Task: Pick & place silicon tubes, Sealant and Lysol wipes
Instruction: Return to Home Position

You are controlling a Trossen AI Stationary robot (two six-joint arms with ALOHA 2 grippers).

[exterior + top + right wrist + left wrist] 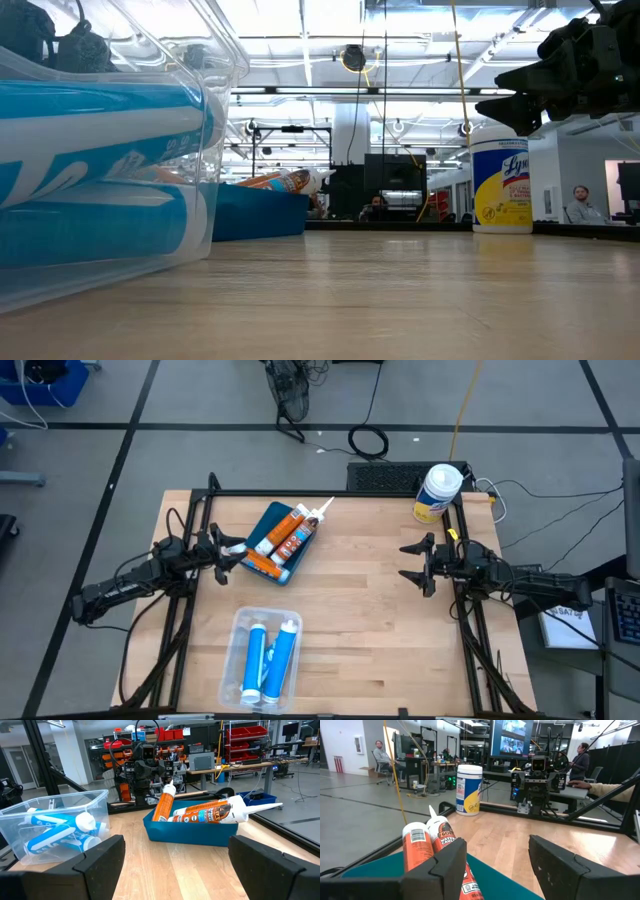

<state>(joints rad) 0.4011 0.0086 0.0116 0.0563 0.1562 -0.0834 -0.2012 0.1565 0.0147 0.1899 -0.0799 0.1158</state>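
Observation:
The Lysol wipes canister [437, 493], white-lidded with a yellow-and-blue label, stands upright at the table's far right corner; it also shows in the low view [501, 184] and the left wrist view [468, 789]. Orange sealant tubes [288, 537] lie in a blue tray [263, 565] at the far left. Blue silicone tubes [270, 660] lie in a clear bin [232, 660] at the near edge. My left gripper [230, 553] is open and empty beside the blue tray. My right gripper [418, 563] is open and empty near the right edge, short of the canister.
A black frame rail [330, 492] runs along the table's far edge and down both sides. Bare wood [360, 620] lies between the grippers. People sit at desks in the room beyond the table [382, 755].

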